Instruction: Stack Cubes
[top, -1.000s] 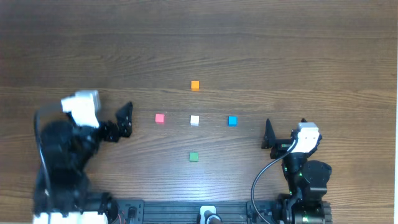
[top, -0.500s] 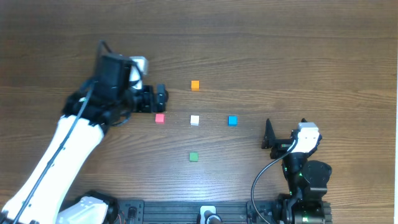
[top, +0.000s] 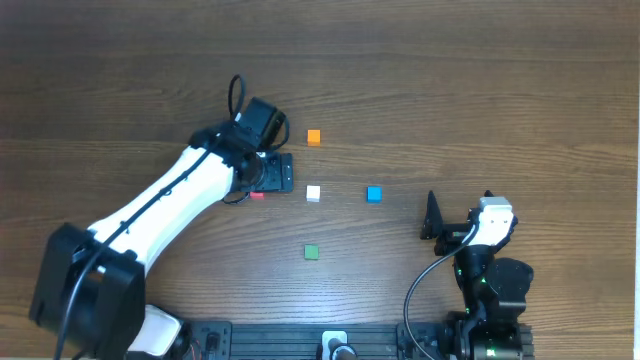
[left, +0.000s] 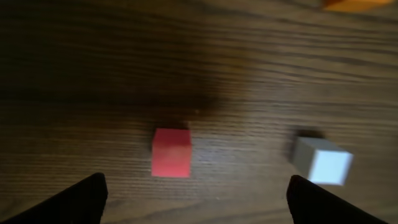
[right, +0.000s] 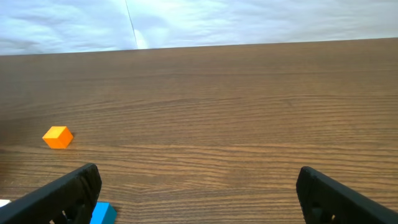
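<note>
I am holding my left claw spread wide and empty above the red cube, which is lying on the counter beside the white cube. My right claw is gaping wide, gripping nothing, near the blue cube.

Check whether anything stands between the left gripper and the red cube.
Nothing visible does. The left gripper hangs open over the red cube, which lies on bare table; the white cube sits apart, off to one side.
</note>
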